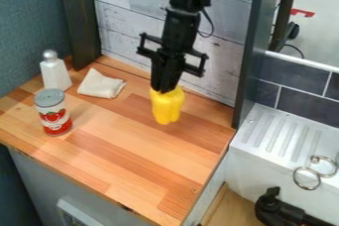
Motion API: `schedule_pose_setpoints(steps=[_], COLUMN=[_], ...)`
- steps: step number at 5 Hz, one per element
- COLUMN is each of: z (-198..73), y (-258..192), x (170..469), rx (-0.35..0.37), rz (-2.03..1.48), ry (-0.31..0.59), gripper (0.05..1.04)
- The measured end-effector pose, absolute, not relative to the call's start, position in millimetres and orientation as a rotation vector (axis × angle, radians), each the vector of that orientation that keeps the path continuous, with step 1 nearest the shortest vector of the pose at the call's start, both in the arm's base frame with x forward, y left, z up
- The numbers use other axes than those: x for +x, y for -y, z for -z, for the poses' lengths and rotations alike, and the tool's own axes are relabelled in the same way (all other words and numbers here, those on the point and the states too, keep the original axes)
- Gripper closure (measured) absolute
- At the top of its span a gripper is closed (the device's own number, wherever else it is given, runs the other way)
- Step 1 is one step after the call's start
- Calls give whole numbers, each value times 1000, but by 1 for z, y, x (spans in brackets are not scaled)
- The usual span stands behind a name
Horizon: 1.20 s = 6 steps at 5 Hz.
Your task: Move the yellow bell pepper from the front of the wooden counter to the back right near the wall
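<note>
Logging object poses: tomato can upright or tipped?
Upright: the tomato can stands on the wooden counter, grey top facing up.

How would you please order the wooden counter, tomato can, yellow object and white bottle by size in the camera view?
1. Wooden counter
2. Tomato can
3. Yellow object and white bottle: too alike to rank
</note>
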State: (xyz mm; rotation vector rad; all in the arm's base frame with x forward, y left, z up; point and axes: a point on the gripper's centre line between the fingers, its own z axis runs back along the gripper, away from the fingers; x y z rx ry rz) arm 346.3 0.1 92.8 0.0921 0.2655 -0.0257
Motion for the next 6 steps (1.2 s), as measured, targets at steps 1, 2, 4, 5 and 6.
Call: schedule_pose_setpoints(steps=[1,2,4,5,6], z=[-76,-66,-65,-65,-63], y=[-6,-12,-11,-15,-15], x=[361,372,386,385,383], rx=[75,40,24,8,9], rz=[42,47,51,36,12], ry=[-282,-274,-253,-258,-260], gripper=[980,980,954,723,459])
